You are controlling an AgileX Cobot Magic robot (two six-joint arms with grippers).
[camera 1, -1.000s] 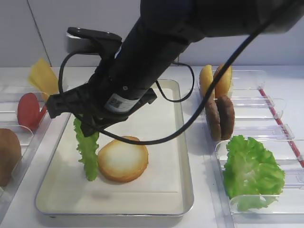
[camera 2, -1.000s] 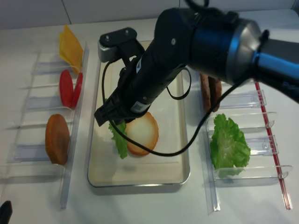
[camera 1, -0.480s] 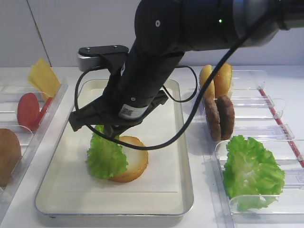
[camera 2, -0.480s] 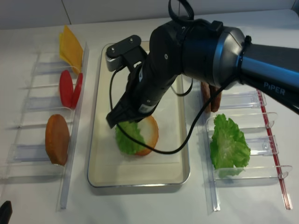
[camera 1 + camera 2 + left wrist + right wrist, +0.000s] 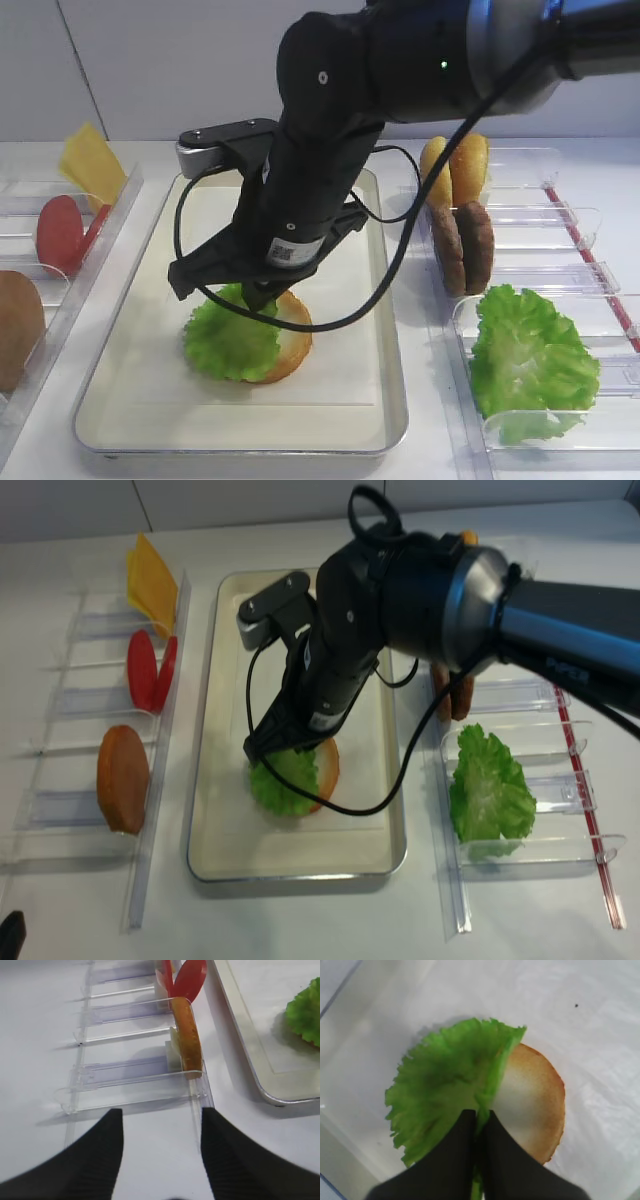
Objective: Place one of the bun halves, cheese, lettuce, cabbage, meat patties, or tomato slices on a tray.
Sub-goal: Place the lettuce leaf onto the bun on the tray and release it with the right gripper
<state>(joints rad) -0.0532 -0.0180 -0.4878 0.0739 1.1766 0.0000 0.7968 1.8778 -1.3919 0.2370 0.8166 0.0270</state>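
we see the right gripper [image 5: 479,1116] low over the tray [image 5: 390,400], its jaws clamped on the edge of the lettuce [image 5: 232,335], and the green leaf lies spread over the left part of a bun half [image 5: 535,1107] that sits flat on the tray's white liner. the left gripper [image 5: 160,1155] hangs over the worktop [image 5: 40,1020] with its jaws apart and nothing in them, near a clear bin [image 5: 140,1080] where another bun half [image 5: 188,1037] stands on its edge just beside the tomato slices [image 5: 187,980]
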